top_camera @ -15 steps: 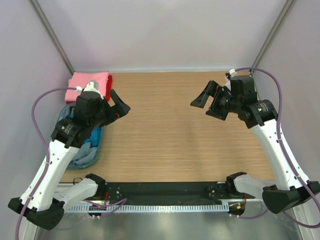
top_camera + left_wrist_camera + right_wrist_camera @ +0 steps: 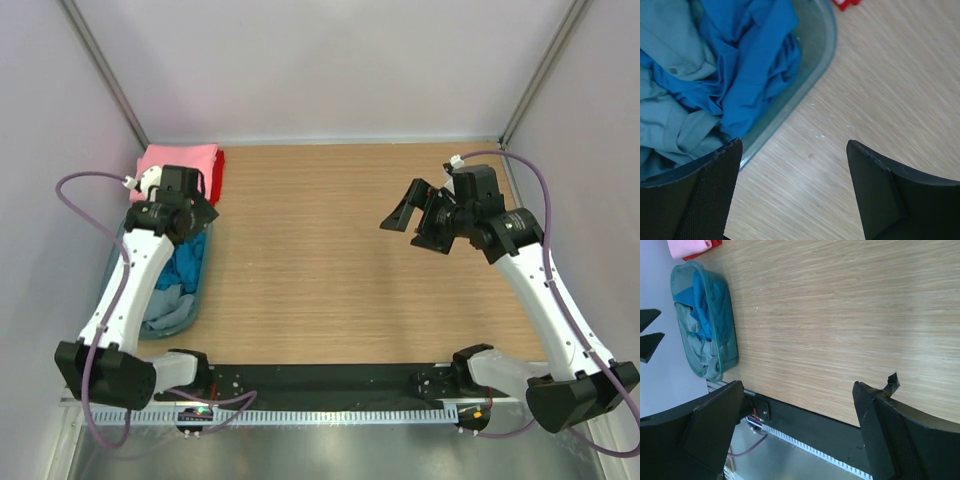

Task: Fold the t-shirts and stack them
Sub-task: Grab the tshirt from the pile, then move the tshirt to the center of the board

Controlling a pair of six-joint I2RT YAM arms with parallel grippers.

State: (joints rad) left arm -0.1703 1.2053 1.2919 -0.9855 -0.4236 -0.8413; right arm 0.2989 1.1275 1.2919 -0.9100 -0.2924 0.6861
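On the surface [image 2: 350, 270], no shirt is spread for folding. In the bin [image 2: 812, 75] at its left edge, a teal blue t-shirt [image 2: 755, 65] and pale grey-blue t-shirts [image 2: 675, 125] are seen crumpled, not yet folded. Behind the bin, a folded pink t-shirt [image 2: 178, 160] is stacked on a red t-shirt [image 2: 217, 175]. The left end effector [image 2: 792, 150] is held spread and empty over the bin's rim, the right end effector [image 2: 797, 390] likewise above bare wood.

a translucent grey-blue plastic bin [image 2: 817, 65] stands on the light wooden table [image 2: 340, 270], at its left edge.
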